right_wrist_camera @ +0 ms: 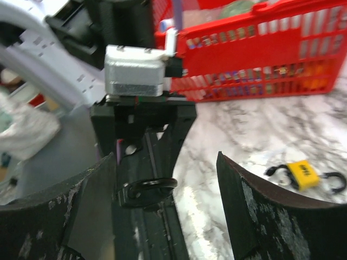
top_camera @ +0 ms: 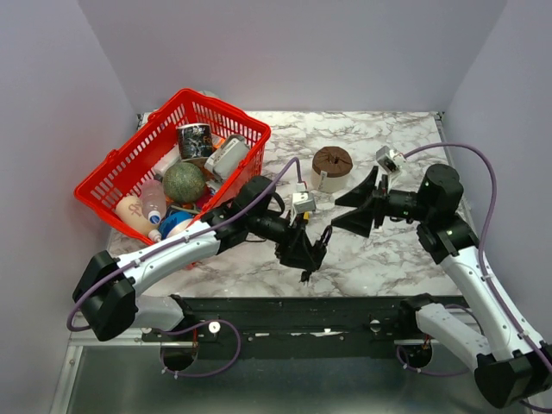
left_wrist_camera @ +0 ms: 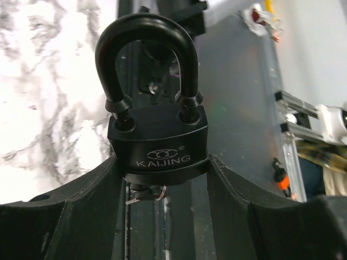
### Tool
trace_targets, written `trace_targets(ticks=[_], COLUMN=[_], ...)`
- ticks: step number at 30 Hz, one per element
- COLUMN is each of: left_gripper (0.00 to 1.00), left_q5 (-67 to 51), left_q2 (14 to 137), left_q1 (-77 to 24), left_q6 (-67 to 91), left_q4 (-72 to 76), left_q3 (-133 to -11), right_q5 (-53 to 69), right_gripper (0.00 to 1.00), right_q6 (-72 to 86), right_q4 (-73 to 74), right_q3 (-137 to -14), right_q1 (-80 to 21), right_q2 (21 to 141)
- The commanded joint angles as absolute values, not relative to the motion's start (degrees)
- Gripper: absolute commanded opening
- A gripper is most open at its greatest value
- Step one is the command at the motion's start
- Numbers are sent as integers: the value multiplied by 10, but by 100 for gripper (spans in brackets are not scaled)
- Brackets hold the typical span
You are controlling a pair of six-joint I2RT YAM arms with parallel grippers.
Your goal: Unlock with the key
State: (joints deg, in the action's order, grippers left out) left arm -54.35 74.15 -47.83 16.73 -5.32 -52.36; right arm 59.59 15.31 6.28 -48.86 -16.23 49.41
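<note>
Basket, roll, yellow padlock around black padlock

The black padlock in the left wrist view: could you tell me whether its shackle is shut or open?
Shut: both shackle legs enter the body of the black padlock, held in the left gripper.

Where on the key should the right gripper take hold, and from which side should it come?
Likely its black head: the key sits at the base of the black padlock, opposite the shackle, between the fingers of the left gripper. The open right gripper should come from that base side, along the gap. Little of the key shows, so this is uncertain.
</note>
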Motion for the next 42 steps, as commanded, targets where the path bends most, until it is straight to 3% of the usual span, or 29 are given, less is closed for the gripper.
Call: trace_targets(ticks=[1, 12, 25, 42], left_gripper=[0, 0, 0, 0], left_q5=[-648, -649, -592, -263], left_q2=[726, 723, 722, 700], left_q1=[-469, -463, -460, -478], left_q6=[159, 177, 157, 104], left_q4=[-3, 21, -14, -97], left_q3=[-533, -526, -532, -537], right_q5=[687, 730, 631, 505], right_gripper=[82, 77, 42, 18], right_q6=[149, 163, 108, 116], right_q4=[63, 50, 142, 213], right_q3=[-496, -469, -490, -519], right_q1=[-191, -233, -237, -236], right_q2=[510, 531, 540, 584])
